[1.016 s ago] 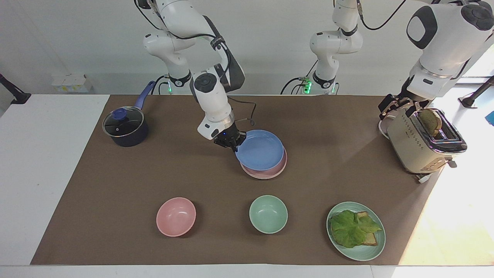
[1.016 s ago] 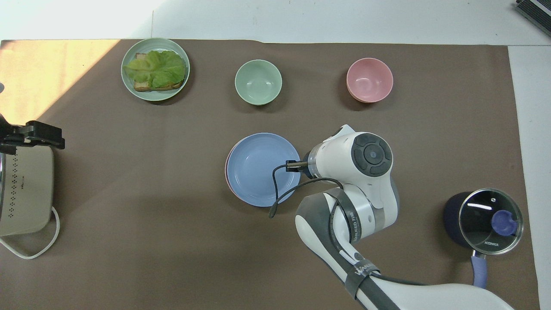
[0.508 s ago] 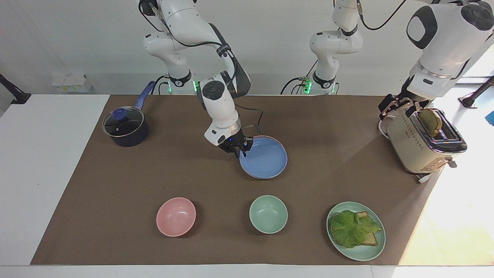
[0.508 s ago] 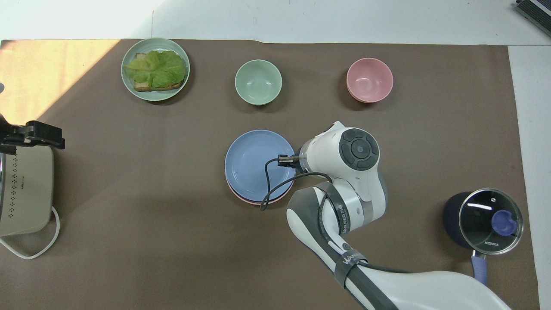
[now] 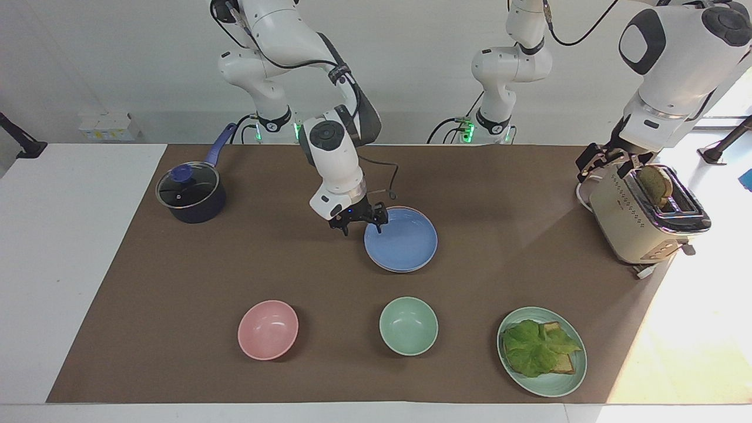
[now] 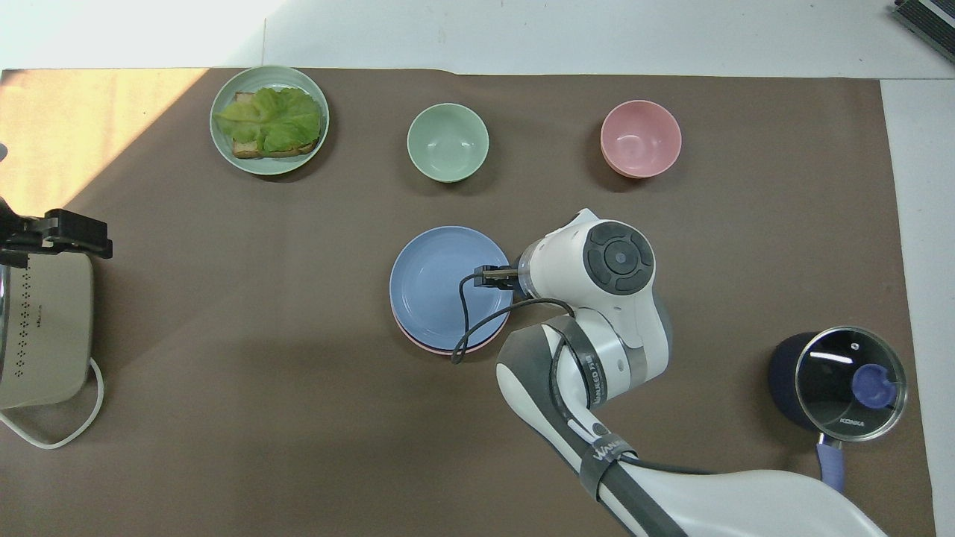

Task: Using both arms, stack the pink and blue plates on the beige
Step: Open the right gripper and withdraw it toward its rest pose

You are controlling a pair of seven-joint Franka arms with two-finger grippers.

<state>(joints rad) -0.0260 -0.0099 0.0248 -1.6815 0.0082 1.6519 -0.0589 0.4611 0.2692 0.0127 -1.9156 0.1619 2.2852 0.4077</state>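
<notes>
The blue plate (image 5: 405,241) (image 6: 440,287) lies flat on top of the stack in the middle of the mat. Under it only a thin rim of the pink plate (image 5: 415,209) (image 6: 419,341) shows. The beige plate is hidden. My right gripper (image 5: 361,226) stands open low at the blue plate's rim toward the right arm's end, one fingertip over the plate's edge and one outside it, holding nothing. In the overhead view the right arm's wrist (image 6: 619,257) covers that gripper. My left gripper (image 5: 593,160) (image 6: 60,233) waits over the toaster's end, open and holding nothing.
A dark lidded pot (image 5: 191,194) stands near the right arm's base. A pink bowl (image 5: 268,329), a green bowl (image 5: 408,325) and a green plate (image 5: 555,388) with lettuce and toast line the mat's edge farthest from the robots. A cream toaster (image 5: 634,223) holds bread.
The right gripper lowered the tilted blue plate flat onto the pink plate, then opened and let it go. The left arm has not moved.
</notes>
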